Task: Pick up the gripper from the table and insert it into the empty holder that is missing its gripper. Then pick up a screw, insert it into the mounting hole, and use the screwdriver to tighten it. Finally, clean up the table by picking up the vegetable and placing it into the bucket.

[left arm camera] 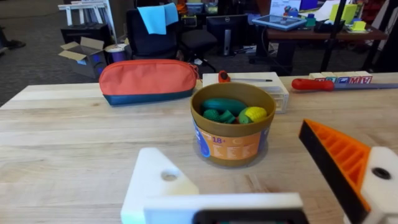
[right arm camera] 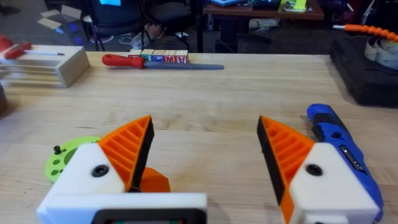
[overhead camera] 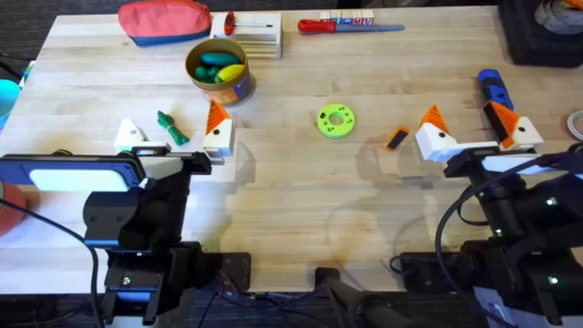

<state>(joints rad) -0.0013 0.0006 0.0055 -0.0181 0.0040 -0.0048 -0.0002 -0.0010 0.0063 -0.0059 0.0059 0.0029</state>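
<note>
**Both grippers spread over the bench [overhead camera: 301,191]**

My left gripper [overhead camera: 173,120] gapes: one bare white holder [overhead camera: 130,135] and one orange-tipped wedge [overhead camera: 217,128], with one vegetable [overhead camera: 171,128] lying between them. One bucket [left arm camera: 231,140], marked "18+", stands beyond. Then come one green disc [overhead camera: 335,120] and one loose black-and-orange gripper [overhead camera: 396,138]. My right gripper [overhead camera: 469,123] is spread, with one blue screwdriver [overhead camera: 492,87] beside it.

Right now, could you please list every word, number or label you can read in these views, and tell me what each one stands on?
"18+": on the blue label patch of the bucket, in the left wrist view.
"A", "W": on the row of letter blocks behind the red-handled file; the other letters are too blurred to read.
Marking on the blue screwdriver: too small to read.
</note>
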